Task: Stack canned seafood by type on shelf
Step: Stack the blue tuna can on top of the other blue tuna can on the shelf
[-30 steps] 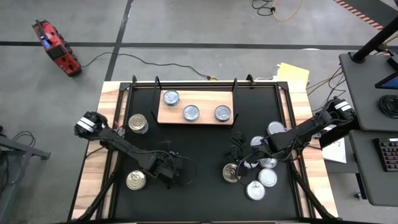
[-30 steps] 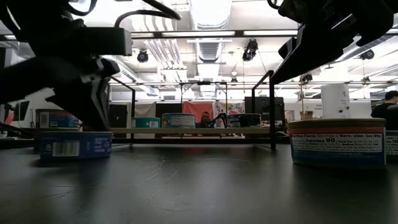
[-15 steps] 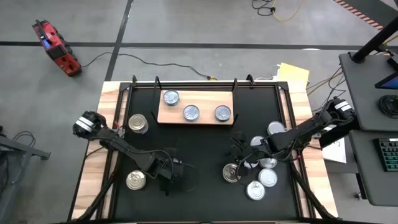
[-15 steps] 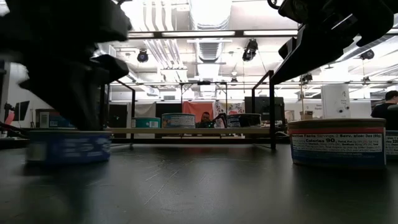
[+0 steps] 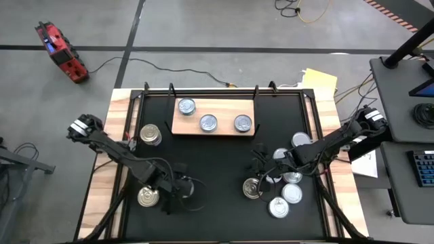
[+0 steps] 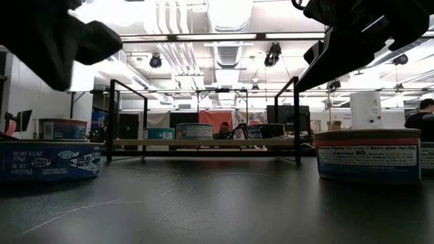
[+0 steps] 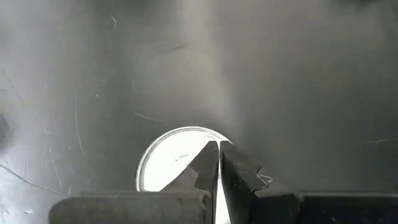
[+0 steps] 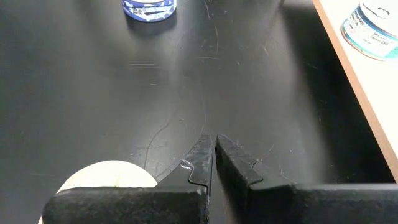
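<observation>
The shelf [image 5: 220, 108] is a wooden board at the far middle; three silver-topped cans [image 5: 208, 123] stand on it in a row. One gold-topped can [image 5: 148, 197] sits on the black table at the near left, and by it a silver-topped one, blue-labelled in the low view [image 6: 47, 160]. My left gripper [image 5: 166, 196] hangs shut in the air just beside and above it, as the left wrist view [image 7: 217, 144] also shows. My right gripper [image 5: 259, 163] waits shut above the table, next to several cans [image 5: 291, 193] clustered at the near right. Another can [image 5: 150, 133] stands left of the shelf.
A black metal frame [image 6: 296, 115] stands around the shelf. The nearest can of the right cluster [image 5: 252, 188] lies under my right gripper's near side [image 8: 106, 177]. Bare black table [image 5: 217, 169] lies between the two arms. A large can [image 6: 367, 154] fills the low view's right.
My left gripper has risen from table height beside the near-left silver-topped can and drawn toward the table's left, tipping more steeply downward, still shut. The can has slid a little toward the left and turned about, showing a different side of its label.
</observation>
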`<action>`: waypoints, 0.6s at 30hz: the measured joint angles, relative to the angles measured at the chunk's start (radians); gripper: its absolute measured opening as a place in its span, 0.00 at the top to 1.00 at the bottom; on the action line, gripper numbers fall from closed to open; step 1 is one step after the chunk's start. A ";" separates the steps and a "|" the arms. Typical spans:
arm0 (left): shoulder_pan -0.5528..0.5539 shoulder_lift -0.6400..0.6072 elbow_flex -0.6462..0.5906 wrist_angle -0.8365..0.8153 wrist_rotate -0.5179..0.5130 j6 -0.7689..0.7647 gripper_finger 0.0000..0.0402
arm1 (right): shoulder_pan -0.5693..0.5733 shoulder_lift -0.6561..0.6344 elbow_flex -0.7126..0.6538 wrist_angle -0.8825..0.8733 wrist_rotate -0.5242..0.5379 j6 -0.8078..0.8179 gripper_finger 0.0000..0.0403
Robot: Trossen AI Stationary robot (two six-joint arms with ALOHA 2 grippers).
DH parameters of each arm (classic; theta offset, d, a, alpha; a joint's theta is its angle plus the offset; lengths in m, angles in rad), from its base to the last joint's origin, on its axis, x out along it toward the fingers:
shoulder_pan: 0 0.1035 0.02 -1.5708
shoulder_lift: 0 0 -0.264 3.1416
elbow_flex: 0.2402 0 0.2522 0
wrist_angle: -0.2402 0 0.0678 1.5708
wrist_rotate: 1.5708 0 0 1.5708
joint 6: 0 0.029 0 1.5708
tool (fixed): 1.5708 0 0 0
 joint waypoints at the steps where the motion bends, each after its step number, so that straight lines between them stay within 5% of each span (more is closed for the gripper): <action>1: -0.003 -0.001 0.000 -0.002 0.020 -0.006 1.00 | 0.000 0.000 0.000 0.000 0.000 0.000 0.97; 6: -0.023 0.036 0.000 0.063 0.118 -0.080 1.00 | 0.000 0.000 0.000 0.000 0.000 -0.001 0.97; 18: -0.060 0.174 0.005 0.095 0.120 -0.168 1.00 | 0.000 0.000 -0.009 0.000 0.000 0.000 0.97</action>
